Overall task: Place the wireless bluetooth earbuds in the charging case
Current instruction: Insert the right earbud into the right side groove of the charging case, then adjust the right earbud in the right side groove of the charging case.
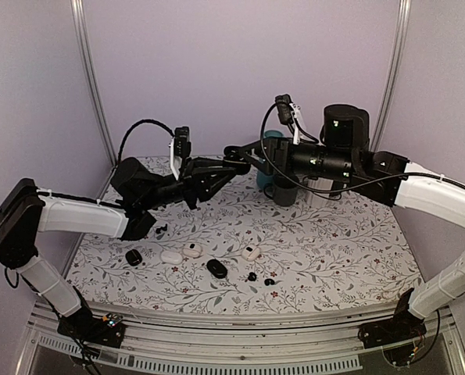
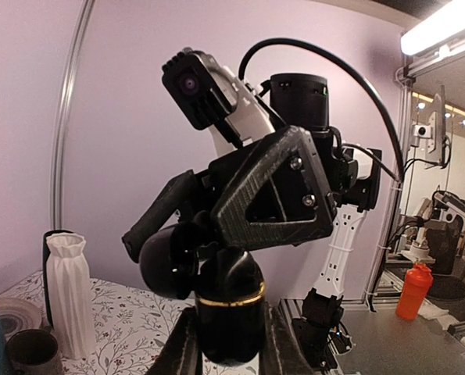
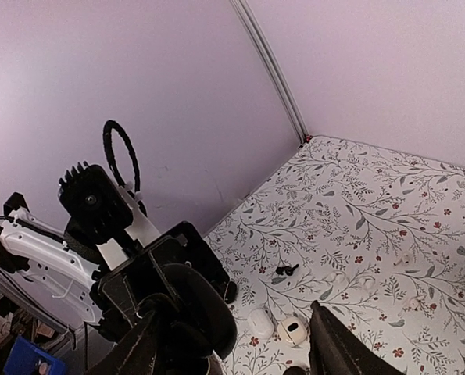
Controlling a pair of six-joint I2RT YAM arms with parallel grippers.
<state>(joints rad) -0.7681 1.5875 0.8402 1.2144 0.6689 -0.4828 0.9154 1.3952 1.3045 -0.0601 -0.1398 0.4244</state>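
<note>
Ok so the floral tabletop (image 1: 334, 258) fills most of the overhead view, and the left arm (image 1: 76, 215) and right arm (image 1: 427, 191) are both raised over it, meeting nose to nose near the back wall. The left pincer (image 2: 226, 348) is clenched on the charging case (image 2: 229, 301), a glossy black rounded thing with a gold band, held up in the air. The right pincer (image 3: 240, 348) is spread apart, right up against the left one, and I can't tell if it actually touches the case. The left wrist view shows a ribbed white vase (image 2: 69, 293), a grey cup (image 2: 30, 351) beside it, and an orange bottle (image 2: 413, 291) off the tabletop in the room behind. From above you get a teal cup (image 1: 271, 168) at the back, then a loose row of spare cases, two black ones (image 1: 216, 268) and three white ones (image 1: 191, 250). The wireless bluetooth earbuds (image 1: 252, 276) show up overhead: two tiny black buds lying side by side on the tabletop near the front edge, just right of a black case and well below the held one.
</note>
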